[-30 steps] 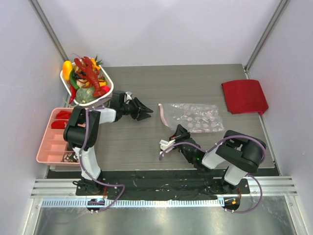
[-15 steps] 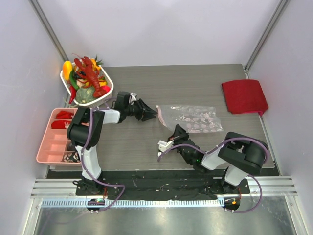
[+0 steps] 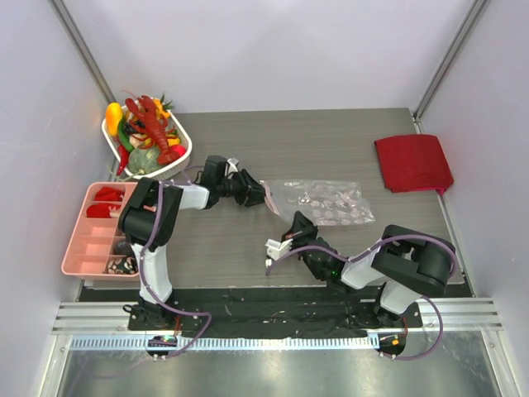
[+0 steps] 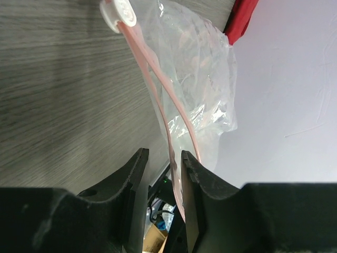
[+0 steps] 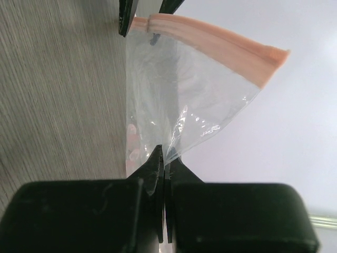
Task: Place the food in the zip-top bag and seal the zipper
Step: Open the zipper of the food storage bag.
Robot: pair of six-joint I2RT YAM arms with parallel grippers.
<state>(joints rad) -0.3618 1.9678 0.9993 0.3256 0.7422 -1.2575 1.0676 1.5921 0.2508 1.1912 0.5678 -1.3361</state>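
Observation:
The zip-top bag (image 3: 331, 203) lies right of centre, clear with pink dots. My right gripper (image 3: 299, 222) is shut on its near edge, and the film bunches between the pads (image 5: 164, 153). My left gripper (image 3: 263, 196) is at the bag's mouth, open. Its jaws (image 4: 162, 155) stand apart around one pink lip of the zipper (image 4: 152, 79), which lies against the right finger. The other lip runs outside that finger, so the mouth gapes. The food sits in the white basket (image 3: 178, 157) at the back left, with the red lobster (image 3: 153, 124) on top.
A pink compartment tray (image 3: 92, 236) holding a few small pieces lies along the left edge of the table. A folded red cloth (image 3: 413, 163) lies at the far right. A white tab (image 4: 118, 10) ends the zipper strip.
My left gripper has moved right to the bag's mouth and its jaws have narrowed around the zipper lip. The bag's mouth end has shifted left and lifted, with the bag's near edge still held by the right gripper.

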